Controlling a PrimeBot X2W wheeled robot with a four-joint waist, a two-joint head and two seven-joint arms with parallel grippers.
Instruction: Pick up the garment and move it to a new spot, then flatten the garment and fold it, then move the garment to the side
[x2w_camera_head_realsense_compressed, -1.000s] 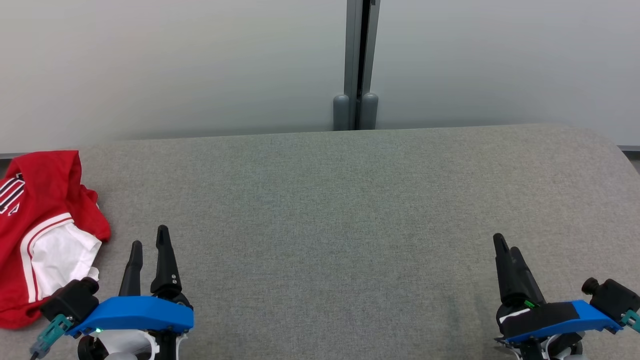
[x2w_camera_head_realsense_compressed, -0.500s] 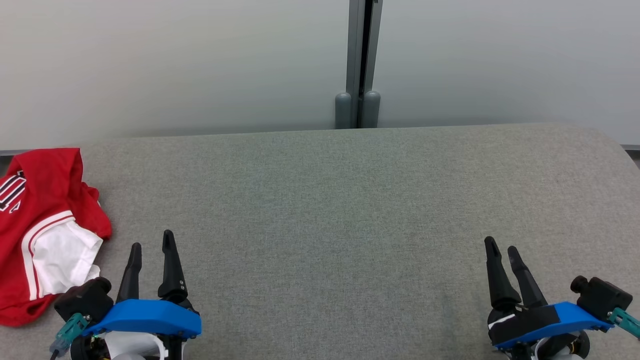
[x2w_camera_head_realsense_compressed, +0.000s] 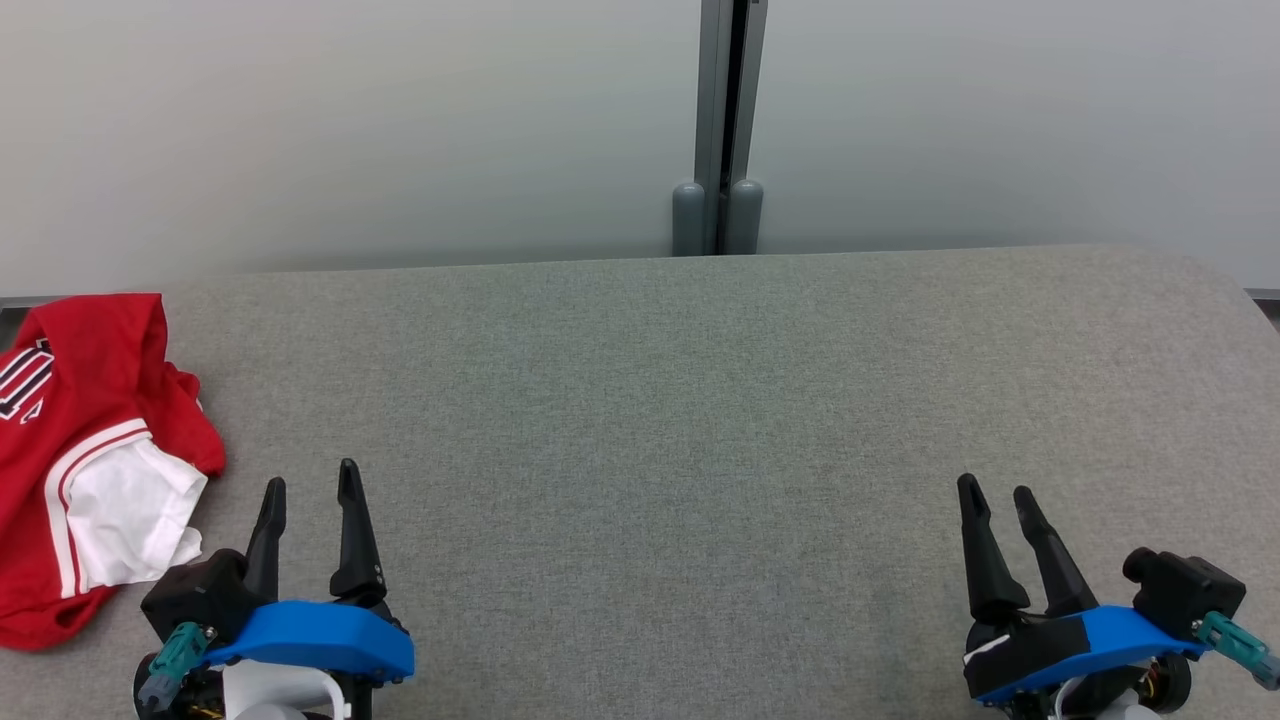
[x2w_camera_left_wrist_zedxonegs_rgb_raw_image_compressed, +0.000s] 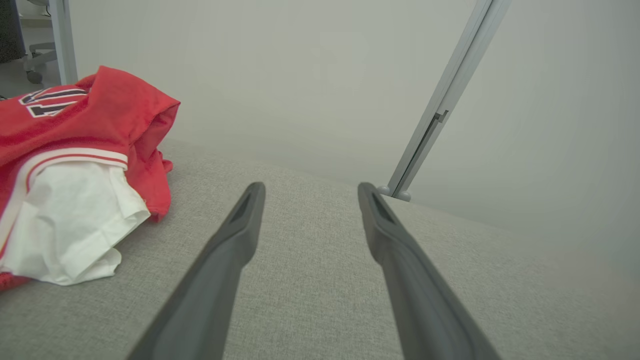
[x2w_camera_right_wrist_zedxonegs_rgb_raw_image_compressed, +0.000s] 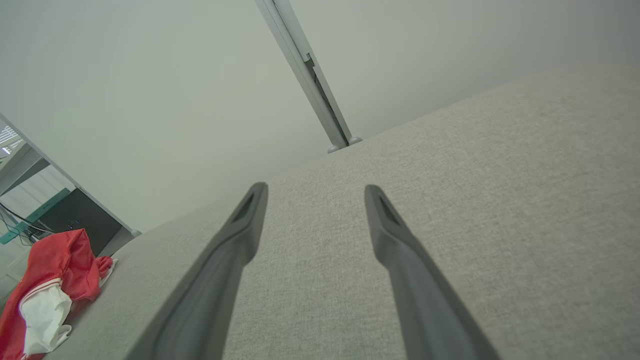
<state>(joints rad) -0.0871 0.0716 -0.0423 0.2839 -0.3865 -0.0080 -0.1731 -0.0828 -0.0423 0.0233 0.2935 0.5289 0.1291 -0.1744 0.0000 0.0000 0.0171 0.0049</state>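
A crumpled red jersey garment (x2w_camera_head_realsense_compressed: 95, 400), white-sleeved with white stripes and dark lettering, lies on the grey fabric surface (x2w_camera_head_realsense_compressed: 640, 420); left gripper (x2w_camera_head_realsense_compressed: 310, 477) and right gripper (x2w_camera_head_realsense_compressed: 994, 487) gape, empty.

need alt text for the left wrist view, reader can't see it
A crumpled red and white garment lies at the left on a grey fabric surface. The left gripper sits to its right, apart from it, jaws open and empty, its two dark fingers pointing toward a pale wall and a grey post.
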